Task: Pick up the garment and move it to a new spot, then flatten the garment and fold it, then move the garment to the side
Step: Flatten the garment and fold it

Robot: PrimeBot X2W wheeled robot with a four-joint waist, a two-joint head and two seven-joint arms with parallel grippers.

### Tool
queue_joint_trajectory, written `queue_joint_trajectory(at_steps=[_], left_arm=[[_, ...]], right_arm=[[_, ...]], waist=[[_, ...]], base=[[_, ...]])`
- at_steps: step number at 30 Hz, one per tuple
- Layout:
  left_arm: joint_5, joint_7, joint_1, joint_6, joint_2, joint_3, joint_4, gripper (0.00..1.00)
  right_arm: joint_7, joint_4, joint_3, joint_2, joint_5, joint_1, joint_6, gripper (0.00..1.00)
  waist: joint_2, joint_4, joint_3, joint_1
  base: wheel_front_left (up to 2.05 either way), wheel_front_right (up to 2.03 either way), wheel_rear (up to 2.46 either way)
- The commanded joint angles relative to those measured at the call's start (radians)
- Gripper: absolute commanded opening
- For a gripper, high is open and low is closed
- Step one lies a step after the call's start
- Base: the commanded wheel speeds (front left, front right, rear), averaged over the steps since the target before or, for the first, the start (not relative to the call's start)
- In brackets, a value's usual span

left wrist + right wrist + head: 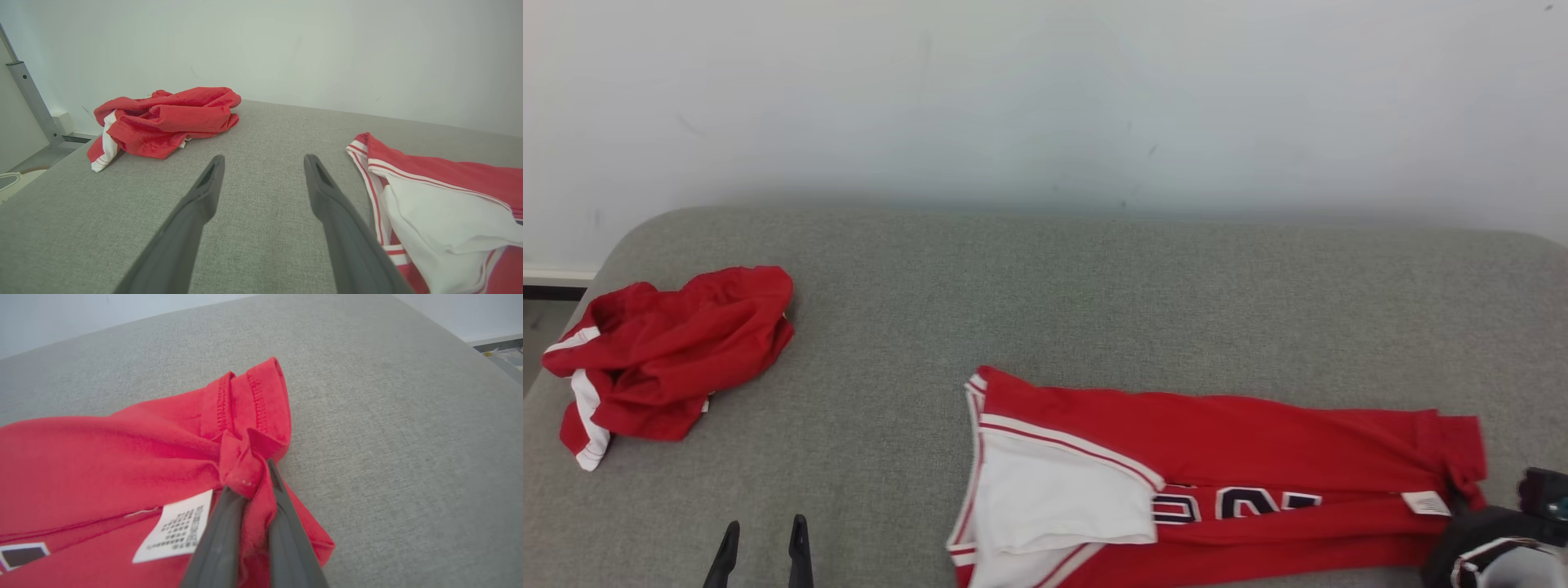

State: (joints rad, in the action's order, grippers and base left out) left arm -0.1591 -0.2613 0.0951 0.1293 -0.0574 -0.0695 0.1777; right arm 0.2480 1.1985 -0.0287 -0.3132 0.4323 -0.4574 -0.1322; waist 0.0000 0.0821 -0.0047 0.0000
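The long red jersey with white trim (1225, 425) lies stretched along the near right of the grey fabric counter (1045, 286). The right gripper (248, 476) has its fingers pinched shut on a small bunch of hem, perhaps only one layer, so the bite could slip when lifted. The left gripper (263, 159) has its fingers spread wide, empty

I have the garment (1217, 457) lying lengthwise along the cushion's (1094, 286) front edge, right of the middle. My right gripper (249, 477) pinches its right end, near the front right corner. A crumpled heap (670, 351) sits by the left edge. My left gripper (765, 523) hangs at the front edge between the two.
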Motion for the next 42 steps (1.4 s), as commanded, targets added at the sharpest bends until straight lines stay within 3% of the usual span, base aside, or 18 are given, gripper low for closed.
queue_joint_trajectory(at_steps=[1, 5, 10, 23, 28, 34, 42], left_arm=[[0.007, -0.003, -0.006, 0.001, 0.003, -0.001, -0.004, 1.0], [0.003, -0.003, 0.006, 0.001, 0.004, -0.01, -0.012, 1.0], [0.0, -0.003, 0.016, 0.001, 0.005, -0.014, -0.015, 1.0], [0.005, -0.003, 0.016, 0.001, 0.006, -0.012, -0.009, 1.0], [0.005, -0.003, 0.007, 0.001, 0.007, -0.013, -0.002, 1.0], [0.002, -0.003, -0.015, 0.001, 0.007, 0.002, 0.014, 1.0], [-0.005, -0.003, -0.045, 0.001, 0.008, 0.04, 0.036, 1.0]], right_arm=[[0.009, -0.004, 0.007, -0.021, 0.007, 0.01, 0.003, 0.0], [0.015, -0.042, 0.007, -0.041, 0.019, 0.005, 0.003, 0.0], [0.016, -0.125, -0.023, -0.017, 0.048, 0.001, 0.002, 0.0], [-0.117, -0.633, -0.198, 0.08, 0.176, 0.145, 0.002, 0.0], [-0.18, -0.781, -0.237, 0.165, 0.183, 0.195, 0.002, 0.0], [-0.199, -0.81, -0.296, 0.243, 0.162, 0.177, 0.002, 0.0], [-0.146, -0.69, -0.41, 0.263, 0.227, 0.107, 0.002, 0.0]], waist=[[0.0, -0.004, -0.002, 0.0], [0.0, -0.021, -0.005, 0.0], [0.0, -0.036, -0.007, 0.0], [0.0, -0.021, -0.013, 0.0], [0.0, -0.001, -0.008, 0.0], [0.0, 0.023, -0.002, 0.0], [0.0, 0.066, 0.004, 0.0]], base=[[0.0, 0.0, 0.0], [0.0, 0.0, 0.0], [0.0, 0.0, 0.0], [0.0, 0.0, 0.0], [0.0, 0.0, 0.0], [0.0, 0.0, 0.0], [0.0, 0.0, 0.0]])
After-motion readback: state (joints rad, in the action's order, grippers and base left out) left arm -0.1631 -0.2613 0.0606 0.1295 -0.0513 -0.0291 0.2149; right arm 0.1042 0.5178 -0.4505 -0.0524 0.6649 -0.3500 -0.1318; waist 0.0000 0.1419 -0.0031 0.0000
